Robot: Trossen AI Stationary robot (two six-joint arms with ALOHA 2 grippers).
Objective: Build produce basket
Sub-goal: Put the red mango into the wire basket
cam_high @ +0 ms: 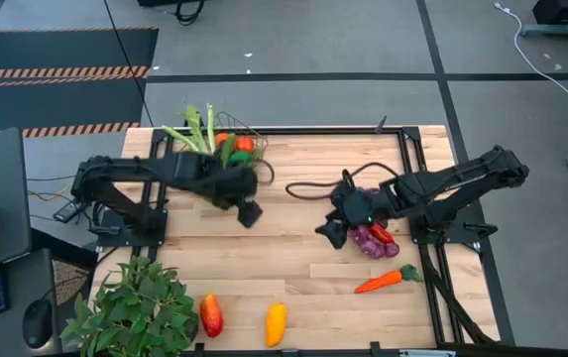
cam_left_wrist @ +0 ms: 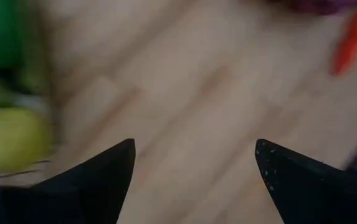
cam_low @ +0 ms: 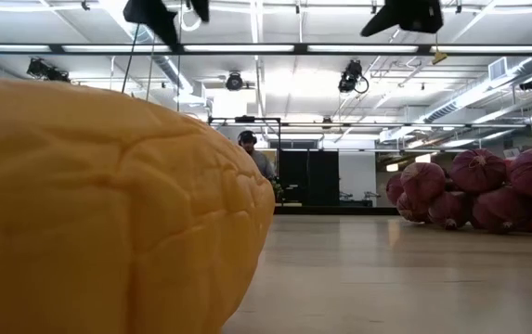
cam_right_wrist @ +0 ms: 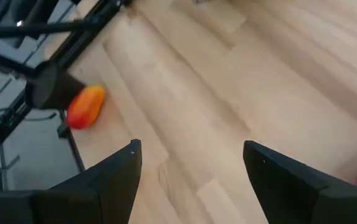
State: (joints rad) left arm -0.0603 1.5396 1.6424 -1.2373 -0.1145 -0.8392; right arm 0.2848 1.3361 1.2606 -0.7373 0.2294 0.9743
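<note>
Now, with both grippers' fingers released and empty, the left gripper [cam_high: 249,212] hangs just beside the dark wire-mesh basket [cam_high: 247,130] at eleven o'clock on the wooden surface [cam_high: 293,268], while the right gripper [cam_high: 331,232] seemingly must next descend onto the toy carrot near it at four o'clock.

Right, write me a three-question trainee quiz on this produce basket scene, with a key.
1. True or false: the carrot already lies inside the basket.
2. Which item lies closest to the right pincer? A) the yellow pepper B) the purple onions C) the leafy plant
3. Fill in: the left pincer hangs open and empty over the ____.

Key
1. False: it lies on the table, near the right edge.
2. B
3. table, just in front of the basket.
</note>
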